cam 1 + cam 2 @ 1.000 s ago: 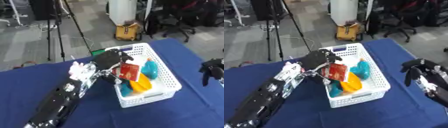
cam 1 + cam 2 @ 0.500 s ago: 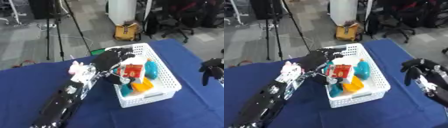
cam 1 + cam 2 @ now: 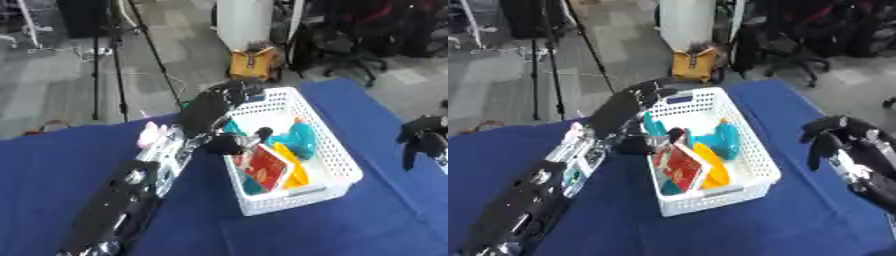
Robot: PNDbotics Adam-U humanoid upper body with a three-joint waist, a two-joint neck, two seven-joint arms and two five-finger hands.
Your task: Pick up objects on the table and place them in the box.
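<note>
A white plastic basket (image 3: pixel 343 161) stands on the blue table (image 3: pixel 350 230). Inside it a red packet (image 3: pixel 267 168) leans on edge at the left side, next to a yellow object (image 3: pixel 294 171) and a teal bottle (image 3: pixel 297 140). My left hand (image 3: pixel 213 107) hangs over the basket's left rim, open, fingers stretched toward the far corner and thumb just above the packet, which it is not holding. Off to the right of the basket, my right hand (image 3: pixel 831 136) hovers above the table, open, with fingers drooping and nothing in it.
The table's far edge runs just behind the basket. Beyond it on the floor are a yellow-brown bag (image 3: pixel 252 62), tripod legs (image 3: pixel 118 75) and office chairs (image 3: pixel 350 45). Bare blue cloth lies in front of and right of the basket.
The red packet, held in my left hand above the basket before, now rests inside it. The hand has opened and lifted clear of it. The right hand has barely moved.
</note>
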